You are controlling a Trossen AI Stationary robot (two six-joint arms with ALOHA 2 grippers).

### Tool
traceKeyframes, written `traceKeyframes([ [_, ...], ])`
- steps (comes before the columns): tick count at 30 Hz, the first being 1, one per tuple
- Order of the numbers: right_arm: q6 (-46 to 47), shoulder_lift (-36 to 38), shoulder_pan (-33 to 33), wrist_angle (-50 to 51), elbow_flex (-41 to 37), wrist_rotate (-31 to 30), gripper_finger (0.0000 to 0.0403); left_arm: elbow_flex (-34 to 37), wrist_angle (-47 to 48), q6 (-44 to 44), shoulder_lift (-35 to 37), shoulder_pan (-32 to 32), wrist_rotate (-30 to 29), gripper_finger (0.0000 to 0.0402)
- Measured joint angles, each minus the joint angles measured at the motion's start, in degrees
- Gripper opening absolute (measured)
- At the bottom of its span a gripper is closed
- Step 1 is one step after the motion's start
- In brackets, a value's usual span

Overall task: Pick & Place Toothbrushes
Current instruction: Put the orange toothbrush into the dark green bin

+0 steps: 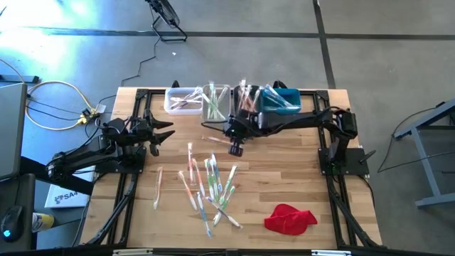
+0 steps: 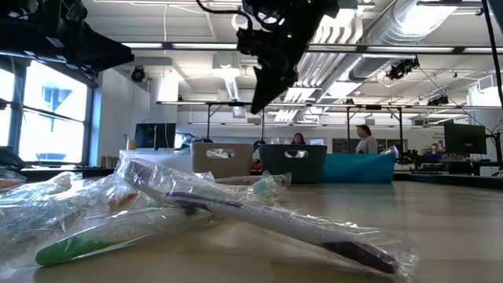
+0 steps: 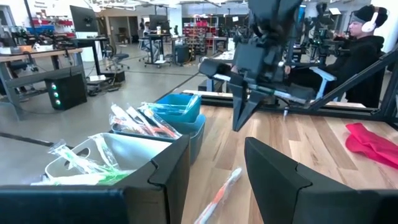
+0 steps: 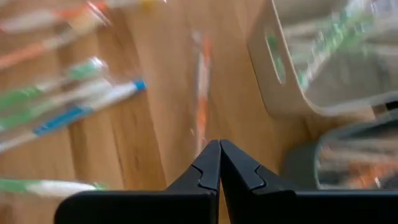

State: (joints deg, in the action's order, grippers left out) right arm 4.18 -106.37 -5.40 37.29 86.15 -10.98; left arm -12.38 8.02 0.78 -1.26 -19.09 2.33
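Note:
Several wrapped toothbrushes [image 1: 210, 186] lie loose on the middle of the table, close up in the low view [image 2: 236, 206]. One orange toothbrush [image 1: 213, 139] lies apart, nearer the bins. My right gripper [image 1: 235, 148] hangs shut and empty above the table just beside it, fingertips pointing down [image 4: 219, 144] [image 2: 262, 104]; the orange toothbrush [image 4: 202, 99] shows below them. My left gripper [image 1: 162, 135] waits open at the table's left [image 3: 214, 163]. More toothbrushes stand in the bins along the far edge.
A white bin [image 1: 178, 99], a beige bin [image 1: 215, 103], a grey bin [image 1: 245, 96] and a blue bin [image 1: 284, 99] stand in a row at the far edge. A red cloth [image 1: 290, 218] lies near right. A person [image 3: 367, 31] sits beyond the table.

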Motion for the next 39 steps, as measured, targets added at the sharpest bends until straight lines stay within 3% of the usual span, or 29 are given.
traceKeyframes([
  [4, 2.0, 0.8, 0.6, -1.3, -4.4, -0.7, 0.0002, 0.0, 0.2, 0.0, 0.0, 0.0, 0.0, 0.0150],
  [9, 5.9, 5.4, 2.1, -9.5, -15.3, -0.9, 0.0002, 0.0, 0.6, 0.0, 0.0, 0.0, -0.1, 0.0150],
  [14, 8.1, 11.4, 1.8, -27.5, -30.0, -0.9, 0.0002, 0.0, 0.7, 0.1, 0.0, 0.0, -0.3, 0.0150],
  [19, 4.7, 13.9, 0.1, -41.3, -39.6, -0.8, 0.0002, 0.0, 0.7, 0.3, 0.0, 0.0, -0.4, 0.0150],
  [39, 4.6, 13.6, -1.9, -47.5, -41.6, -0.5, 0.0002, 0.0, 0.7, 0.5, 0.0, 0.0, -0.5, 0.0150],
])
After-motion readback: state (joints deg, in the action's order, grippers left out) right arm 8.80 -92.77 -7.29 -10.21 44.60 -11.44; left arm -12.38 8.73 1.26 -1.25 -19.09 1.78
